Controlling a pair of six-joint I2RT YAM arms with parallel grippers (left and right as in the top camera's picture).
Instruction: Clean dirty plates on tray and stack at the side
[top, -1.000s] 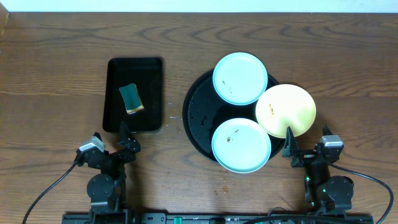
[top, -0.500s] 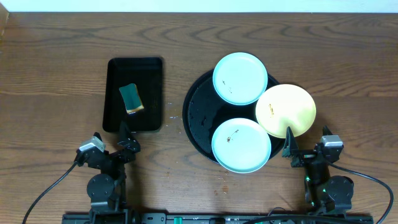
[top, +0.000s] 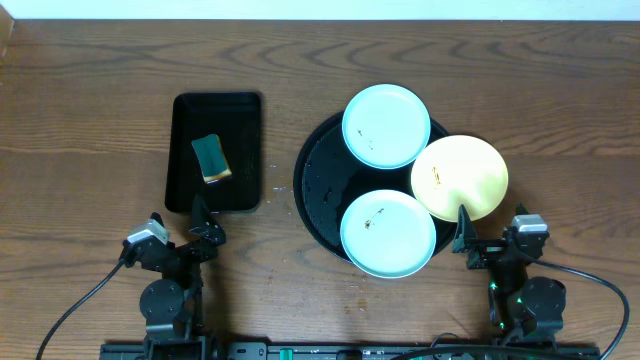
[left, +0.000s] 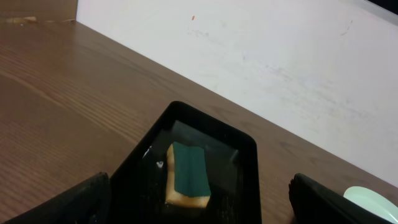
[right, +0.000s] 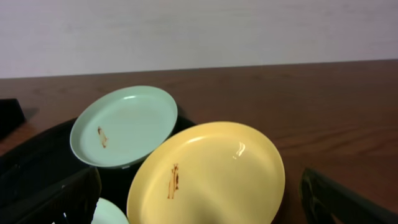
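The table (top: 100, 100) is dark brown wood with a long wavy grain, and the wrist views show it ending at a plain white wall (left: 280, 62). On its right half lies the tray (top: 318, 190), round, black and low-rimmed, its floor flecked with small bright droplets. All three plates sit on it, smooth, shallow and faintly glossy. The far mint plate (top: 386, 126) overhangs the rear rim and carries tiny brown specks. The near mint plate (top: 388, 233) overhangs the front rim and has a brown smear left of centre. The yellow plate (top: 459, 178) juts well past the right rim with a short brown streak on it, its edge meeting both mint plates; whether it lies over or under them is hard to tell. To the left, apart from the tray, a rectangular black tray (top: 180, 150) with rounded corners and a shiny inside holds a sponge (top: 210, 158), green on top and yellowish below. The left pincer (top: 178, 222) sits just short of that tray, fingers spread wide, holding nothing. The right pincer (top: 492, 230) sits beside the yellow plate, equally wide and empty. In each wrist view the fingers are dark shapes cut off at the lower corners, and the right wrist view shows only a sliver of the near mint plate.
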